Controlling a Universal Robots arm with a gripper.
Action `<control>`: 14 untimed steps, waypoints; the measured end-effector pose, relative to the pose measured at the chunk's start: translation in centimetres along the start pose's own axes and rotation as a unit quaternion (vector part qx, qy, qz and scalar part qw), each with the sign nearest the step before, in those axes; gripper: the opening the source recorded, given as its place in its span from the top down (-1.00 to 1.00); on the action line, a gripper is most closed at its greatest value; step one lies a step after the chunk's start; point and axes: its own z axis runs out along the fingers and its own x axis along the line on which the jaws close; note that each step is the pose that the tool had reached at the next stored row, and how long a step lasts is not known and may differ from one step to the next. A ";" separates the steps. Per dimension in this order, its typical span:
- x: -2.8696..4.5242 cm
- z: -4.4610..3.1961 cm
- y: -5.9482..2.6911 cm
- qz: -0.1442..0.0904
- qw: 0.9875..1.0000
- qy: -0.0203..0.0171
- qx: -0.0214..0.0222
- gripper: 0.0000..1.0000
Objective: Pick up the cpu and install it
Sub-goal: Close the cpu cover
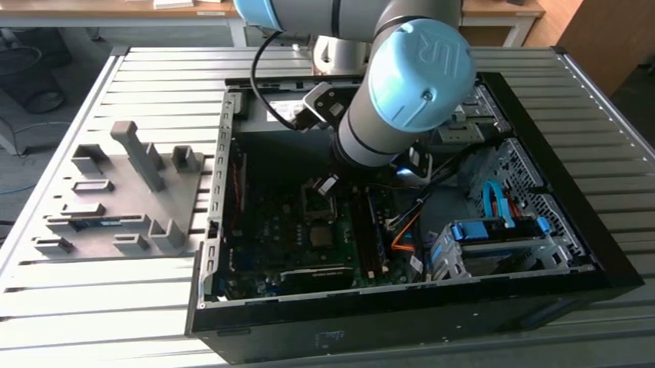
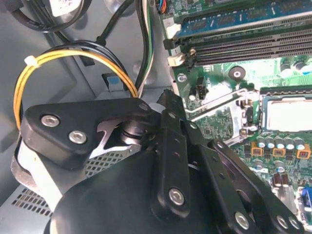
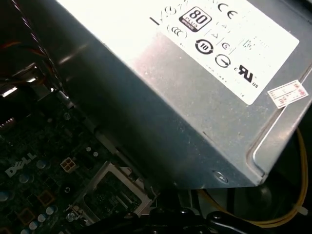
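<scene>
My gripper's black body (image 2: 170, 185) hangs low inside the open computer case (image 1: 573, 253), over the green motherboard (image 1: 297, 245) and close beside the grey power-supply box (image 3: 195, 97). In the exterior view the arm's blue-capped joint (image 1: 419, 69) covers the gripper. The metal-framed processor socket (image 2: 287, 114) lies on the board a short way from the gripper, and its wire lever (image 2: 214, 103) sticks out to one side. The socket's inside looks pale in the second wrist view and dark in the first wrist view (image 3: 112, 195). I cannot tell whether the cpu lies in the socket or is hidden under the gripper.
Yellow and black cables (image 2: 58, 63) loop beside the power supply. Memory slots (image 2: 243, 29) run along the board past the socket. A drive cage with blue parts (image 1: 501, 238) fills the case at the exterior view's right. A grey fixture plate with blocks (image 1: 123, 192) sits on the slatted table at its left.
</scene>
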 end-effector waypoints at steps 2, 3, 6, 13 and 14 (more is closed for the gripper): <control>0.01 -0.19 0.05 0.000 1.000 -0.001 -0.001 0.80; 0.01 -0.28 0.08 0.000 1.000 -0.002 -0.002 0.80; 0.02 -0.52 0.12 -0.001 1.000 -0.003 -0.003 0.80; 0.07 -0.94 0.16 -0.002 1.000 -0.008 -0.009 0.80; 0.08 -1.02 0.17 -0.002 1.000 -0.009 -0.009 0.80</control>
